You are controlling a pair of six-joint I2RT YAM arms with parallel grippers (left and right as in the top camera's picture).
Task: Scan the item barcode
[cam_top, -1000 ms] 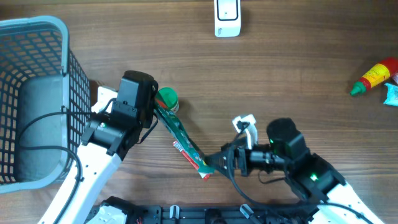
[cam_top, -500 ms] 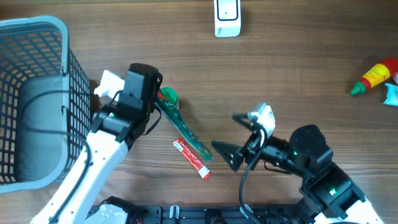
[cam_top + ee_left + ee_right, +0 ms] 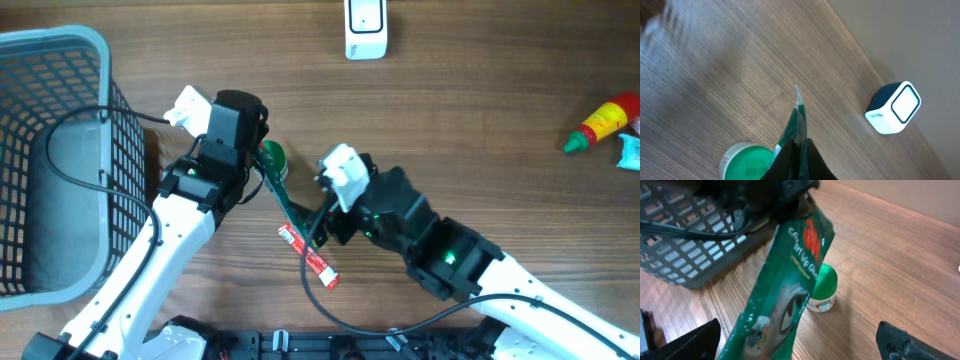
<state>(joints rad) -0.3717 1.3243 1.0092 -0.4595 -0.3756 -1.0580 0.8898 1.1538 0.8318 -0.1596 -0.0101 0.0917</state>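
basket (image 3: 60, 60) stood at counter (image 3: 480, 100) left edge | scanner (image 3: 365, 28) sat at far edge, centre | bottle (image 3: 603, 124) lay at right edge, well apart | jar (image 3: 271, 158) stood just right of left tool (image 3: 799, 150) | pouch (image 3: 287, 200) slanted from left tool, beside jar, to between right tool (image 3: 797, 342) fingers | packet (image 3: 308, 255) lay on counter before pouch

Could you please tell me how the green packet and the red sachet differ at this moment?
The green packet is gripped by one end in the shut left claw and held up at an angle, while the red sachet lies flat on the table with no claw holding it. The green packet is clearly wider; the red sachet is a narrow strip. Both are flat, elongated packs.
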